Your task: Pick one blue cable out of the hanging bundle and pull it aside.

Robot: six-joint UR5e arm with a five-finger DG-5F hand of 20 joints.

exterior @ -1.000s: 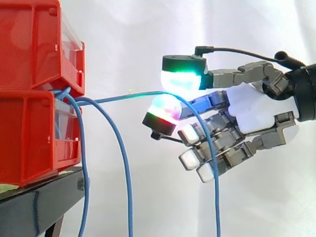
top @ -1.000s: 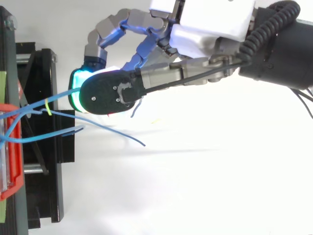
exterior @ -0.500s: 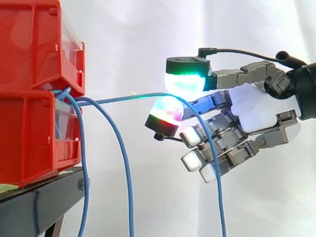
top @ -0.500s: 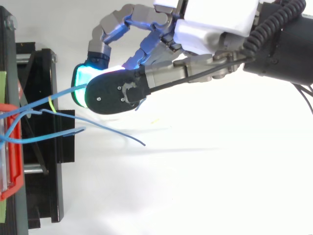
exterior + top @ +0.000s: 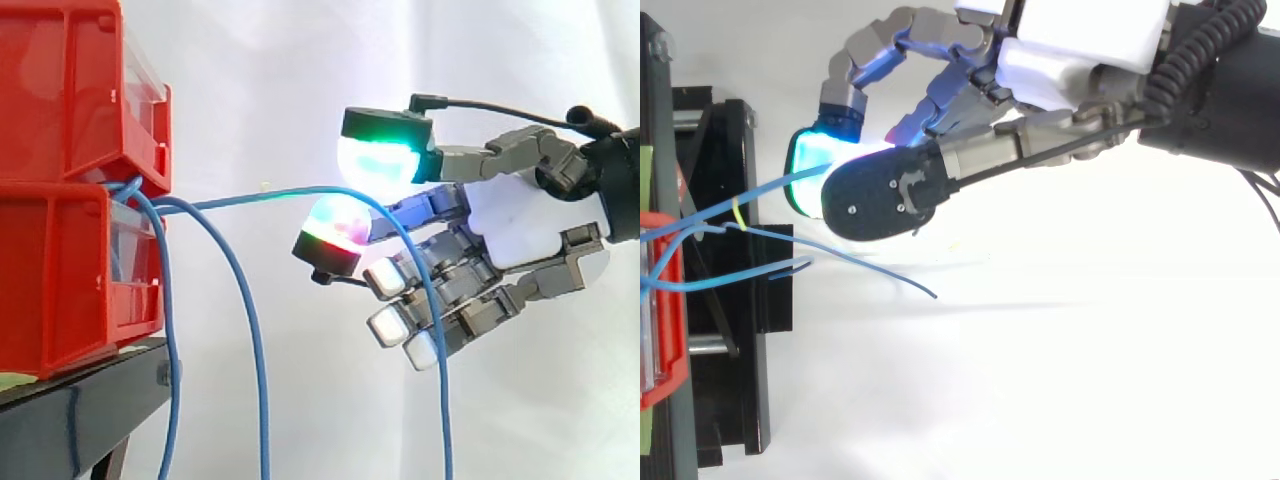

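Note:
Several blue cables point(image 5: 168, 300) hang from the gap between two stacked red bins point(image 5: 60, 110). One blue cable point(image 5: 250, 197) is drawn out level to the right, then drops past the hand point(image 5: 520, 225). It runs between the green-glowing thumb pad point(image 5: 380, 160) above and the red-glowing fingertip point(image 5: 338, 222) below, which pinch it. The remaining fingers are curled loosely underneath with white pads. From above, the hand point(image 5: 1070, 40) reaches left and the held cable point(image 5: 760, 195), with a small yellow mark, leads from the bin point(image 5: 660, 330) to the cyan-lit pad.
The bins sit on a black stand point(image 5: 80, 410) at the left. Two other blue cables point(image 5: 870, 270) stick out loose over the white floor in the top view. A white curtain lies behind, with free room to the right of the stand.
The hand has shifted slightly right and away from the bins with the cable still between its pads. The thumb pad has risen a little above the lower fingertip.

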